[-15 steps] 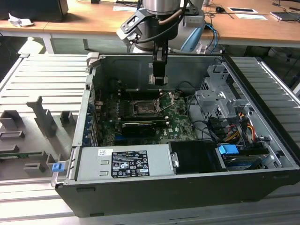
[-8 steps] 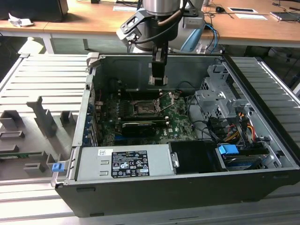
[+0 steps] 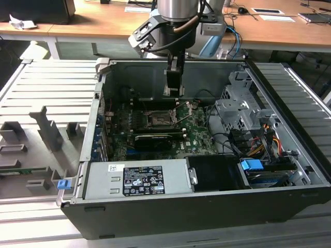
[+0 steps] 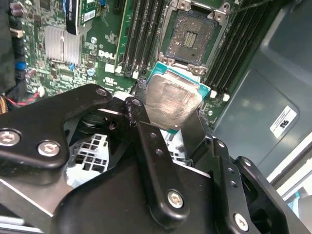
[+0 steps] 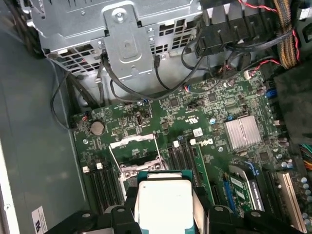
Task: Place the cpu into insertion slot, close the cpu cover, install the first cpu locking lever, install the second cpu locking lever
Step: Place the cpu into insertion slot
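The cpu (image 4: 171, 103) sits between the two black fingers (image 4: 137, 117) of the gripper (image 4: 165, 114), which are closed on two opposite edges. Its pale metal top faces both wrist cameras and its green rim shows at the free sides.

It is likely light, thin and stiff. The smooth top offers little friction, and the hidden underside is probably the fragile part. The edges are therefore the sensible place to hold it, with modest pressure and the chip kept level, since a grip this narrow could let it twist.

The cpu hangs in the air above the green board (image 5: 219, 112), close to the slot (image 4: 195, 36) but not in it. The slot's dark centre lies uncovered inside its metal rim, with long black memory slots (image 4: 141, 34) just beside it.

In the exterior view the gripper (image 3: 174, 85) hangs inside the open computer case (image 3: 207, 206), over the board's far part.
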You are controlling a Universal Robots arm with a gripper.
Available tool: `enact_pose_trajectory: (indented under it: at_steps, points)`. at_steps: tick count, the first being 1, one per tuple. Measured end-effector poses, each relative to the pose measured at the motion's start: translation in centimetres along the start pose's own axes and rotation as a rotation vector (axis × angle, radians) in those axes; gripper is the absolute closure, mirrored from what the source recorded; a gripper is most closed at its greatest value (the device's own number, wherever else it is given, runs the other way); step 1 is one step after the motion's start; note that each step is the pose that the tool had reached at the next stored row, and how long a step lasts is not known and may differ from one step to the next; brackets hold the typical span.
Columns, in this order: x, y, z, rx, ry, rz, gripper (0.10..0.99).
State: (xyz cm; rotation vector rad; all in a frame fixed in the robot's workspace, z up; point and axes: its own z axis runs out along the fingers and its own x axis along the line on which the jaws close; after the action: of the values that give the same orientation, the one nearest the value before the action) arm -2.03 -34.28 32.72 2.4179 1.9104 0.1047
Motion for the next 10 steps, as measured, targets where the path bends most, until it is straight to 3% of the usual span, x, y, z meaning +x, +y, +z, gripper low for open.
enact_pose_trajectory:
  at_steps: [6, 10]
  points:
    - [-0.01, -0.05, 0.61, 0.003, 0.013, -0.151, 0.557]
    - [0.0, -0.05, 0.69, 0.003, 0.014, -0.156, 0.557]
